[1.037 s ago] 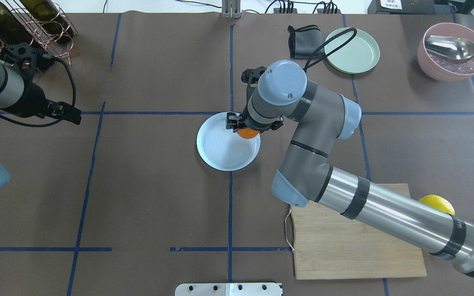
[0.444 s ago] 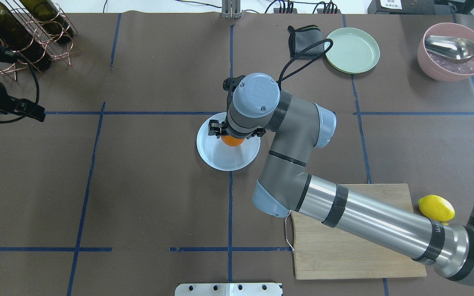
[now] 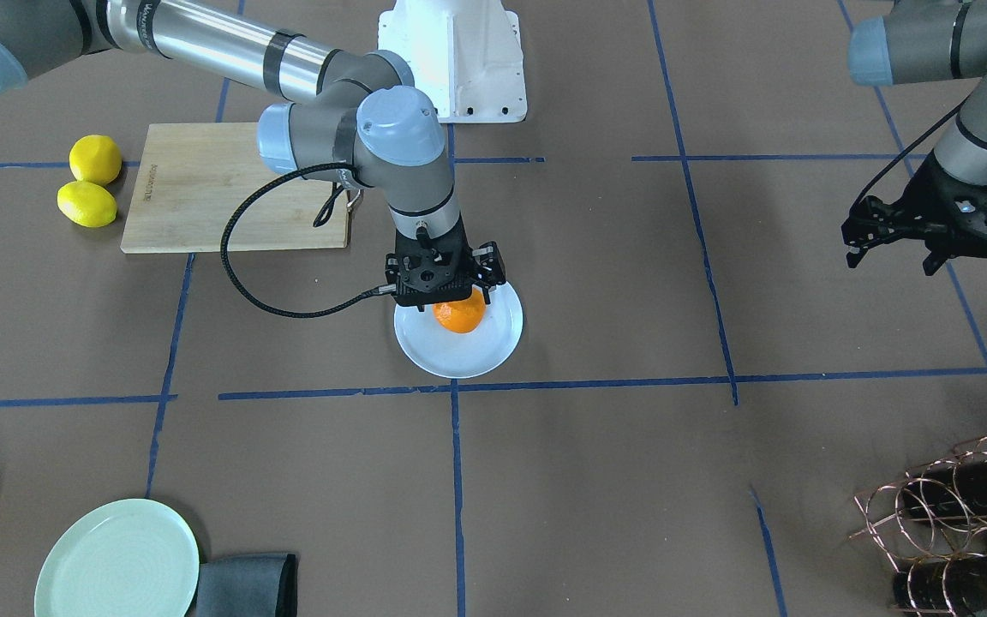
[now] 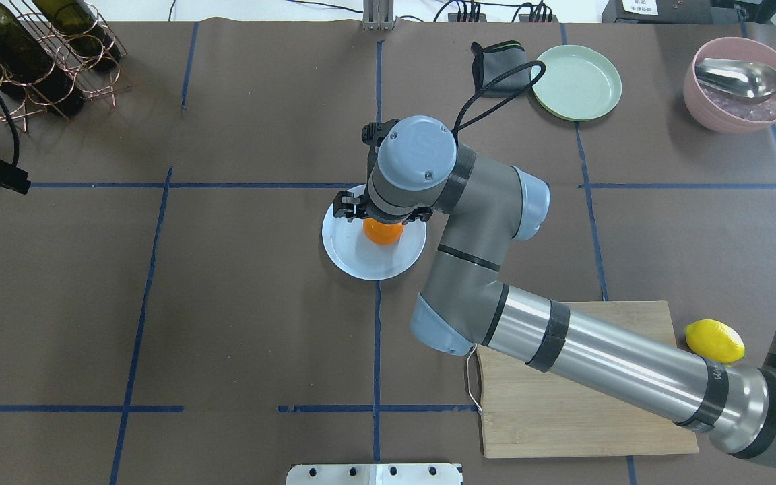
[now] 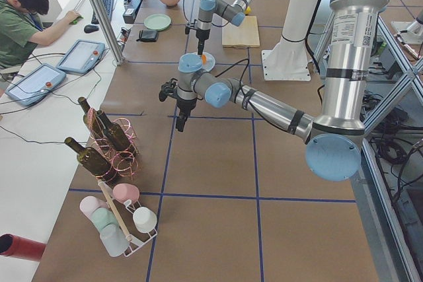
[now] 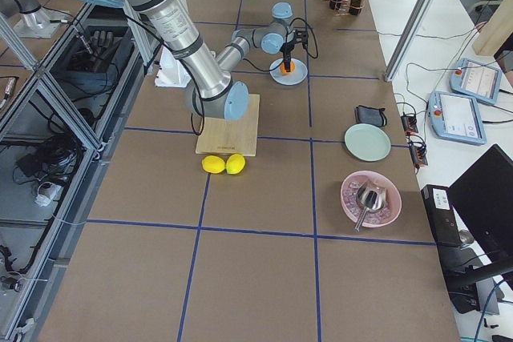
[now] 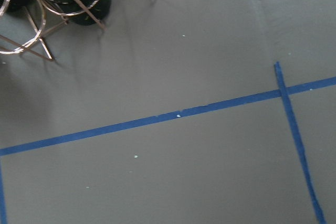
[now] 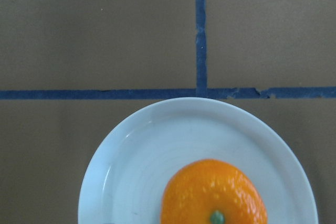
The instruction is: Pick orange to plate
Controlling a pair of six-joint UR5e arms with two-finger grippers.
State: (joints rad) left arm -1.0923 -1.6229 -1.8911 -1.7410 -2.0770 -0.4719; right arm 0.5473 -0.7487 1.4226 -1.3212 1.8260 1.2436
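Observation:
The orange (image 3: 462, 315) is at the back part of the white plate (image 3: 451, 360), near the table's middle. My right gripper (image 3: 457, 302) points straight down onto the fruit and is wide open over it; the fingertips are hidden behind its black body. From overhead the orange (image 4: 383, 232) peeks out under the wrist, inside the plate (image 4: 368, 266). The right wrist view shows the orange (image 8: 212, 195), stem dimple up, on the plate (image 8: 136, 161). My left gripper (image 3: 852, 240) hangs far off at the table's side, holding nothing; its fingers are wide open.
Two yellow lemons (image 3: 91, 182) lie beside a wooden cutting board (image 3: 228, 184) under the right arm. A pale green plate (image 3: 116, 559) and dark cloth (image 3: 245, 584) sit at the far edge. A copper wine rack (image 3: 956, 523) and a pink bowl (image 4: 741, 84) occupy the far corners.
My right gripper carried the orange from the plate's rim to over its middle, then opened wide. The left arm drew back towards the table's left edge.

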